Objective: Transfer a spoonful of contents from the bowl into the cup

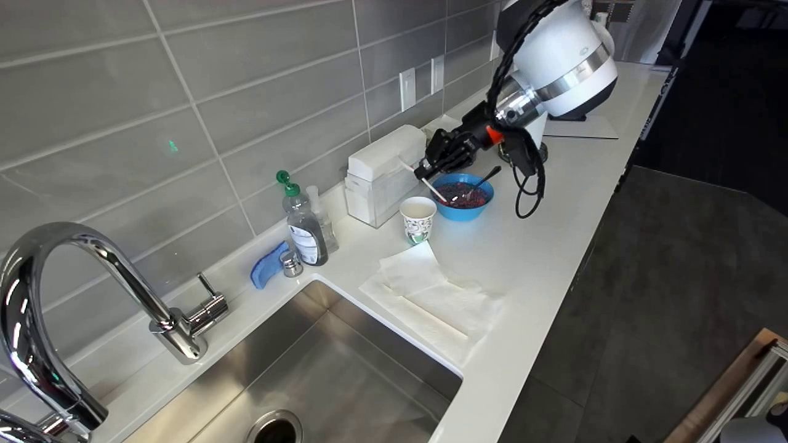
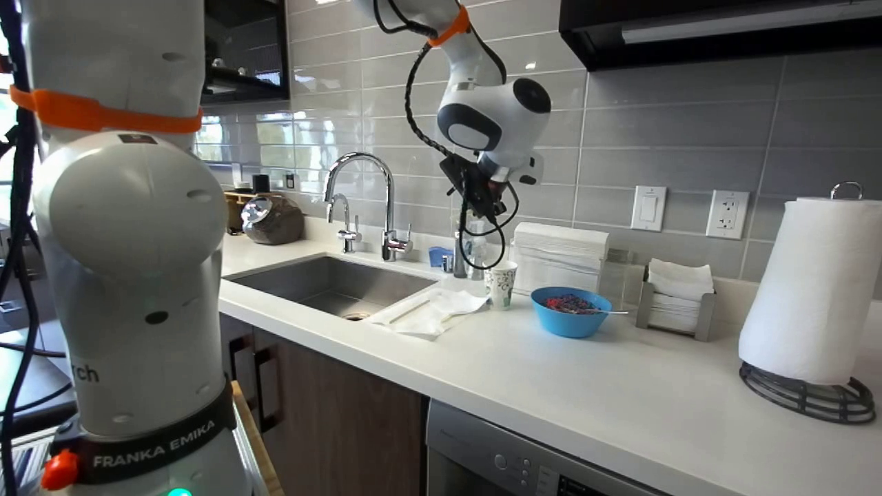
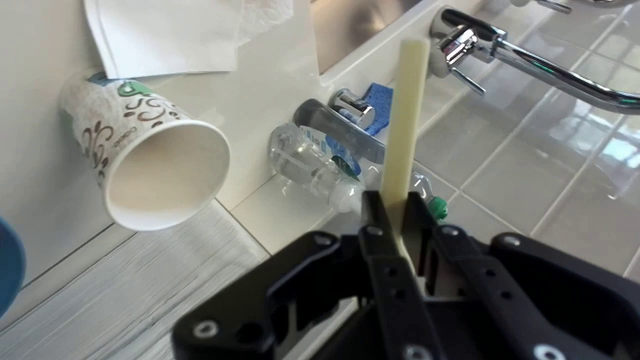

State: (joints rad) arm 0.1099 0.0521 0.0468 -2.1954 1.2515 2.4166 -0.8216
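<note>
The wall (image 1: 277, 80) is gray-tiled, in large glossy rectangles with light grout, and in an exterior view it carries bright pane-shaped reflections (image 2: 277, 134) toward the far end. A switch (image 2: 648, 208) and an outlet (image 2: 727, 214), both white, are mounted on it. Along the wall runs a white counter (image 2: 654, 399) with a steel sink (image 1: 363, 381) set in. Below the counter, a dark brown wood-grain lower cabinet (image 2: 344, 386) with black handles (image 2: 260, 386) stands beside a silver-fronted appliance (image 2: 468, 444). Overhead are a black-framed upper cabinet (image 2: 244, 52) and a dark unit (image 2: 661, 14) with a pale strip (image 2: 744, 23) underneath. The floor (image 1: 659, 264) is dark gray, seams visible. A small green patch of light (image 1: 172, 146) shows on the wall.
</note>
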